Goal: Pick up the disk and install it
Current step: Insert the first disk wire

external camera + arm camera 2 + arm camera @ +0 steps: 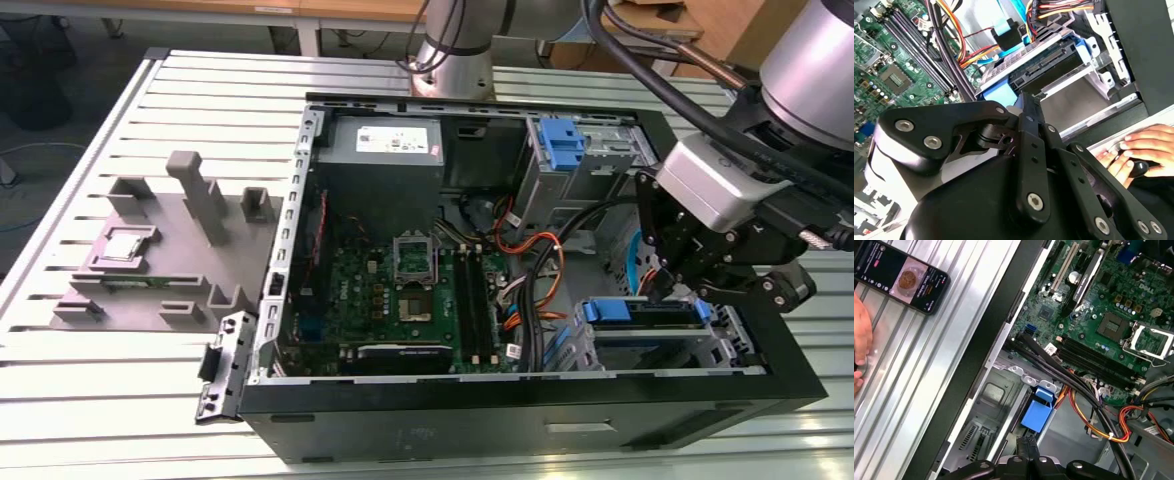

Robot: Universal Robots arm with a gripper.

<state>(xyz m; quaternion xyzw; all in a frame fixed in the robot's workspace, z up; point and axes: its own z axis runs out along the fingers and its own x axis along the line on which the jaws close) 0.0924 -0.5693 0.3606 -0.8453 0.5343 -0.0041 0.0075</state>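
slatted aluminium tabletop (80,400) carries an open black computer case (534,420) lying on its side, its innards facing up. the disk (647,322) sits in the drive bay at about four o'clock of the case in the exterior view, its blue bracket rail (627,311) facing the motherboard side; in the second wrist view the disk (1046,60) lies flat in its metal cage with blue plastic at both ends, apparently already slid into its slot, though whether it is fully seated i cannot tell. the gripper (681,285) hangs directly over that bay, just above the blue rail, and in the second wrist view its dark linkage (1026,150) points down at the blue tab, close to or touching it; whether the claw is released or clenched i cannot tell, since the tips are hidden behind the linkage. that low, centred stance reads as suited to pressing or letting go of the drive. outward from there, orange and yellow cables (527,270) loop at about nine o'clock of the bay, then the green motherboard (400,300) with its empty socket. at nine o'clock of the case stands a grey parts fixture (160,250) holding a small square chip. a person's hand (1139,152) rests on the table beside the case, and a phone (901,282) lies on the slats in the first wrist view.
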